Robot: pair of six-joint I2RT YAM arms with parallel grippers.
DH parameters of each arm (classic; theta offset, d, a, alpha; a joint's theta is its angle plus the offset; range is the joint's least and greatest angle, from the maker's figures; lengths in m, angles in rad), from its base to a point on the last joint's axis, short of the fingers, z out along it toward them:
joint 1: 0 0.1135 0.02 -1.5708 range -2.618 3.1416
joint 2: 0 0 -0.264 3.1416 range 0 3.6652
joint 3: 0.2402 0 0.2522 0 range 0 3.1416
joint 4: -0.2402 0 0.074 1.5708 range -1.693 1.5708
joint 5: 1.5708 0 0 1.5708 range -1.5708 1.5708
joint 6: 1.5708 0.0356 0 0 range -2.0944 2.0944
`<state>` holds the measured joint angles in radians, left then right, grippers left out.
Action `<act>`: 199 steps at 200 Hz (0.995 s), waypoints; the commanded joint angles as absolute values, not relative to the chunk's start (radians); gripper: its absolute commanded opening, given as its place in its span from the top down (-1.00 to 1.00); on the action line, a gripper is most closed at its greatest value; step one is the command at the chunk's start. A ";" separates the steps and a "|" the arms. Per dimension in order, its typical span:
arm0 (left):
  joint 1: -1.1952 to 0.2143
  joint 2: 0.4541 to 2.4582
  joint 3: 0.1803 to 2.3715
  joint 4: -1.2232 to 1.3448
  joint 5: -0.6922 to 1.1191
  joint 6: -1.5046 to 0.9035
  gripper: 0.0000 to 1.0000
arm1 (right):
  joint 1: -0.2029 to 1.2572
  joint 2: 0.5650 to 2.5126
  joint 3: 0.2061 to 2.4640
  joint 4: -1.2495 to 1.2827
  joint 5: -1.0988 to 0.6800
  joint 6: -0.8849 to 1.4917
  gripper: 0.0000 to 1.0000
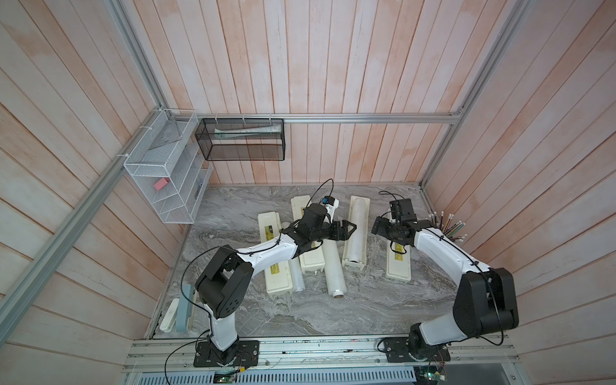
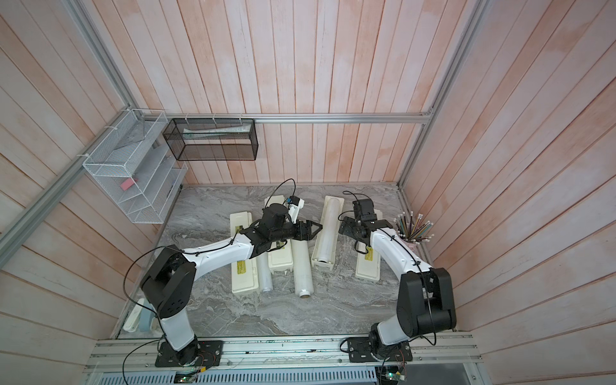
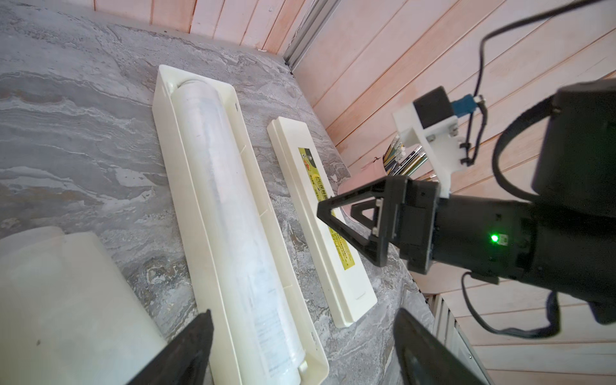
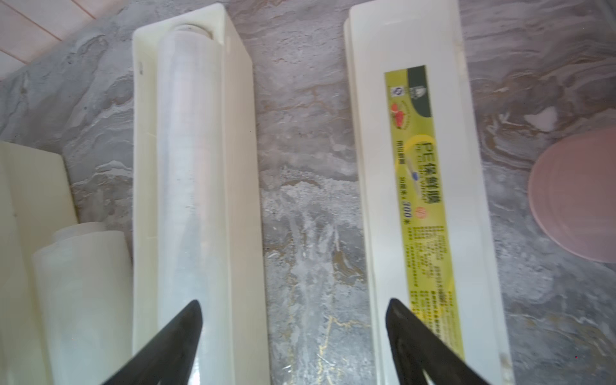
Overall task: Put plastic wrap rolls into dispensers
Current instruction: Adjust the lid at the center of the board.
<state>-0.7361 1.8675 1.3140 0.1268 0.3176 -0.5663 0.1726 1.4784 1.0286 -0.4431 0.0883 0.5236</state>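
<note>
An open cream dispenser (image 1: 347,256) (image 3: 176,200) (image 4: 243,166) lies mid-table with a plastic wrap roll (image 1: 356,230) (image 3: 230,206) (image 4: 190,166) in its trough. Two more rolls (image 1: 335,270) (image 1: 296,275) lie loose between closed labelled dispensers (image 1: 275,266) (image 1: 311,260). A flat labelled cream box (image 1: 398,263) (image 4: 416,166) lies right of the open one. My left gripper (image 1: 350,228) (image 3: 303,311) hovers open over the open dispenser's left rim. Over the gap between the open dispenser and the flat box hangs my right gripper (image 1: 378,226) (image 4: 294,301), open and empty.
A pink cup of pencils (image 1: 450,230) (image 4: 576,200) stands at the right wall, close to my right arm. Wire baskets (image 1: 166,173) (image 1: 240,140) hang on the back left walls. Small items (image 1: 170,316) lie at the table's front left edge.
</note>
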 commanded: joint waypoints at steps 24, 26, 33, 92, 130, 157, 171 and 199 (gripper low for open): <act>-0.738 1.991 1.426 0.069 0.334 -0.551 -0.70 | 0.099 1.477 0.946 -0.479 0.155 0.520 -0.78; -0.738 1.994 1.430 0.069 0.335 -0.553 -0.70 | 0.097 1.479 0.944 -0.478 0.158 0.520 -0.78; -0.738 2.009 1.439 0.067 0.339 -0.560 -0.71 | 0.090 1.488 0.939 -0.479 0.164 0.517 -0.78; -0.753 2.057 1.444 0.093 0.344 -0.595 -0.70 | 0.071 1.569 0.916 -0.451 0.161 0.513 -0.79; -0.765 2.077 1.446 0.105 0.357 -0.616 -0.71 | 0.068 1.605 0.921 -0.455 0.178 0.509 -0.79; -0.772 2.085 1.439 0.119 0.371 -0.640 -0.70 | 0.065 1.568 0.914 -0.461 0.197 0.511 -0.79; -0.774 2.090 1.440 0.119 0.377 -0.652 -0.70 | 0.049 1.559 0.910 -0.464 0.210 0.506 -0.80; -0.785 2.091 1.432 0.124 0.379 -0.659 -0.70 | 0.025 1.585 0.908 -0.474 0.213 0.487 -0.80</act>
